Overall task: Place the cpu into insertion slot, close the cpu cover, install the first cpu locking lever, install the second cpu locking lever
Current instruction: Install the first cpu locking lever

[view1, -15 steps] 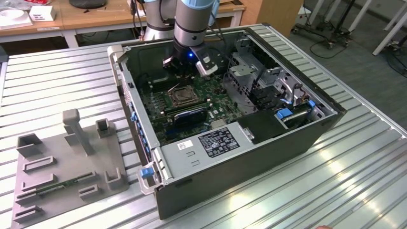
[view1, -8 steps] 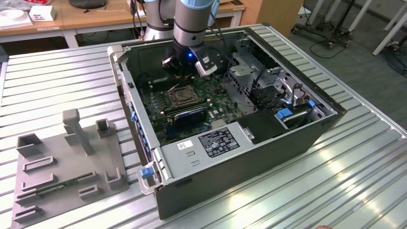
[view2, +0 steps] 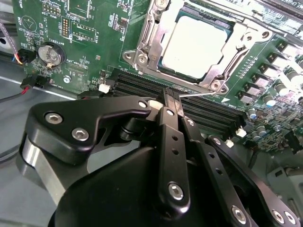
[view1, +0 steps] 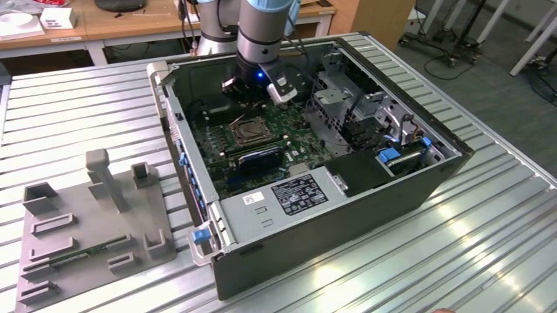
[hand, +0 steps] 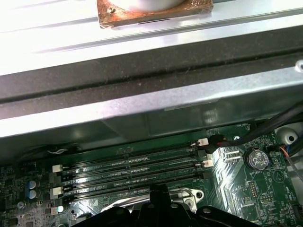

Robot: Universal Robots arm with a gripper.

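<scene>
Lying near the gripper [view2: 172, 100], the cpu [view2: 196, 47] sits socketed.

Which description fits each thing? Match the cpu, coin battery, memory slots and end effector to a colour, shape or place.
Things: 1 cpu; 2 coin battery; 3 memory slots; 4 end effector.
Descriptions: A long black rows; B black, over the memory slots; C round, silvery; D pale square within the silvery cpu cover.
Pairs: 1-D, 2-C, 3-A, 4-B.
</scene>
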